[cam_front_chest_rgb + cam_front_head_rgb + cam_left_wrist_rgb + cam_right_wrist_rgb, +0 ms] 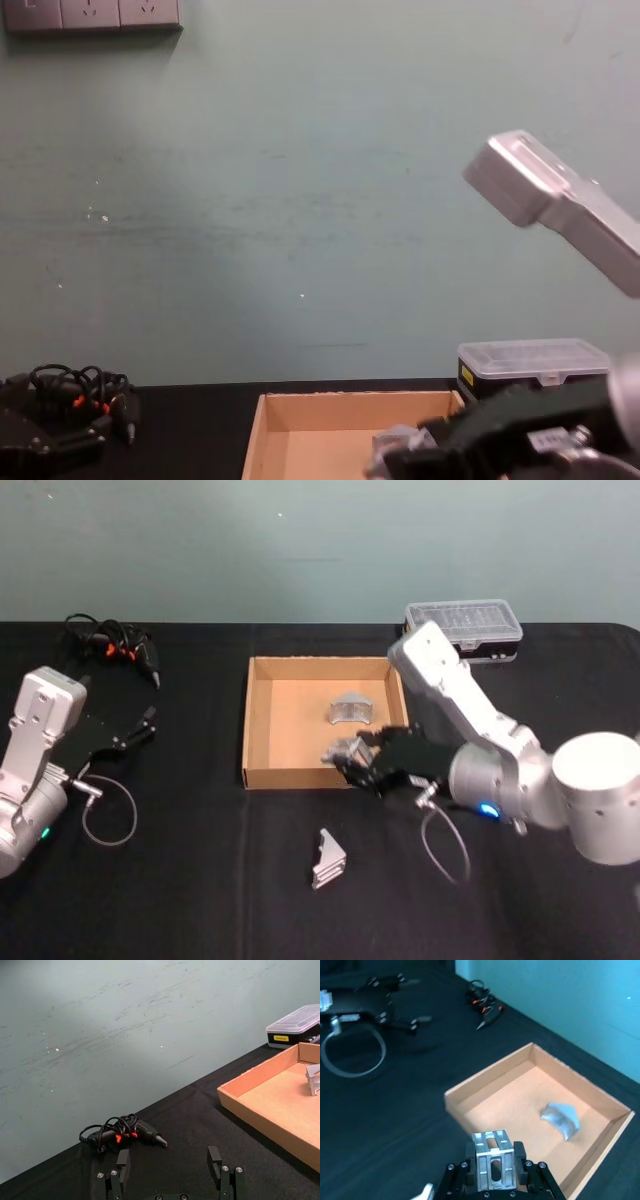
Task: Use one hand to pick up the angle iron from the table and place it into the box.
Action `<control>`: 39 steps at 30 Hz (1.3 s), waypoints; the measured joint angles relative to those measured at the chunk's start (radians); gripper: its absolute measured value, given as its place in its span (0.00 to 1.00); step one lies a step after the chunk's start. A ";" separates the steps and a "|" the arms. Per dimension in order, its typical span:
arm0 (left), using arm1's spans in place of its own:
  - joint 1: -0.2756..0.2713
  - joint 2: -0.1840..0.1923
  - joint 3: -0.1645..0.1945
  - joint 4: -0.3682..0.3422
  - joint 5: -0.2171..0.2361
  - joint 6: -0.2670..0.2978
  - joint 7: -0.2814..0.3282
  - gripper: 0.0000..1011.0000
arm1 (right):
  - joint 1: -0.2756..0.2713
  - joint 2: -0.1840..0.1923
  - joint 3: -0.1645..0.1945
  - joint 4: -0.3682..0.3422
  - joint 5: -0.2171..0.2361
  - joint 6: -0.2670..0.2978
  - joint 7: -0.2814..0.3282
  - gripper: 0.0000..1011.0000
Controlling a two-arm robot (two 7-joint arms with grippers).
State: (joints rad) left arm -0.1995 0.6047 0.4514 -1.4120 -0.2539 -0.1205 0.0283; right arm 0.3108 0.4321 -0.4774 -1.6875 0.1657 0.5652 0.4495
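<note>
The right gripper point(358, 760) is clamped on the held angle iron point(492, 1162), its fingers pressing on both sides of the piece with the slotted face turned up to the wrist camera. The piece is stubby, so its long axis is hard to call. In the head view it hangs at the lower right part of the box point(300, 777), about over the front wall. The open floor lies up-frame and a little left of the claw, so the coming move looks like a short carry inward before letting go. The box already holds a second angle iron point(350, 710), resting toward the upper right of its floor and apart from the held one. A third angle iron point(327, 860) lies loose on the table point(200, 880), lower centre of the frame, below the box. The left gripper point(169, 1157) sits parked at far left, fingers apart and empty — the right one is plainly nearer.
</note>
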 joint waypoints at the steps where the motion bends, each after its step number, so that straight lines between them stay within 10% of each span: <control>1: 0.000 0.000 0.000 0.000 0.000 0.000 0.000 1.00 | 0.019 -0.017 -0.002 0.025 -0.001 -0.001 -0.004 0.45; 21: 0.000 0.000 0.000 0.000 0.000 0.000 0.000 1.00 | 0.212 -0.205 -0.055 0.407 -0.064 -0.081 -0.031 0.45; 39: 0.000 0.000 0.000 0.000 0.000 0.000 0.000 1.00 | 0.245 -0.239 -0.070 0.485 -0.086 -0.098 -0.020 0.45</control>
State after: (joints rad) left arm -0.1995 0.6047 0.4514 -1.4120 -0.2539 -0.1205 0.0283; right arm 0.5555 0.1931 -0.5471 -1.2028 0.0794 0.4669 0.4296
